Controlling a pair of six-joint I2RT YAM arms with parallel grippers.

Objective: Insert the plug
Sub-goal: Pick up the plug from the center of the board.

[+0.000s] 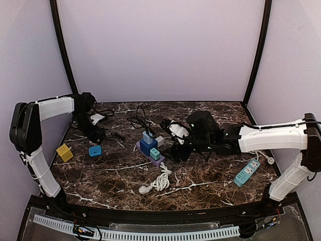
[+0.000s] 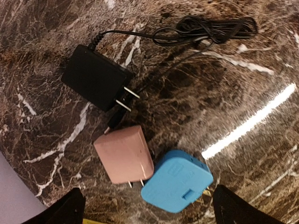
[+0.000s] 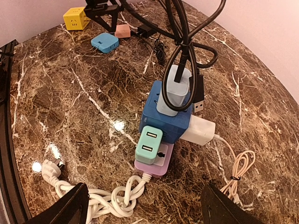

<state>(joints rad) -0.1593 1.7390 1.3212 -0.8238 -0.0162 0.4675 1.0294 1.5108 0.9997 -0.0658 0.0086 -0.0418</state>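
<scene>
**Left gripper** (image 2: 148,201): jaws wide apart, nothing between them. It hangs above three loose plugs, seemingly to pick one.
- Pink plug (image 2: 124,154): just ahead of the gap.
- Blue adapter (image 2: 176,181): touching the pink plug, nearer one finger.
- Black adapter (image 2: 96,77): farther ahead, prongs pointing back towards the jaws.

**Right gripper** (image 3: 145,192): jaws apart, empty. It faces the strip (image 3: 153,168), probably to steady it as the receiving socket.
- Strip: just ahead of the gap, crowded. It carries a mint plug (image 3: 149,144) and a blue cube (image 3: 166,116), which holds a pale plug (image 3: 174,93).

**Unclear:**
- Which plug the task means cannot be told.
- The pink plug's prongs are partly behind the blue adapter.
- Only a sliver of free strip face shows beside the mint plug.
- The fingers of both grippers are cut off at the frame edge.
</scene>
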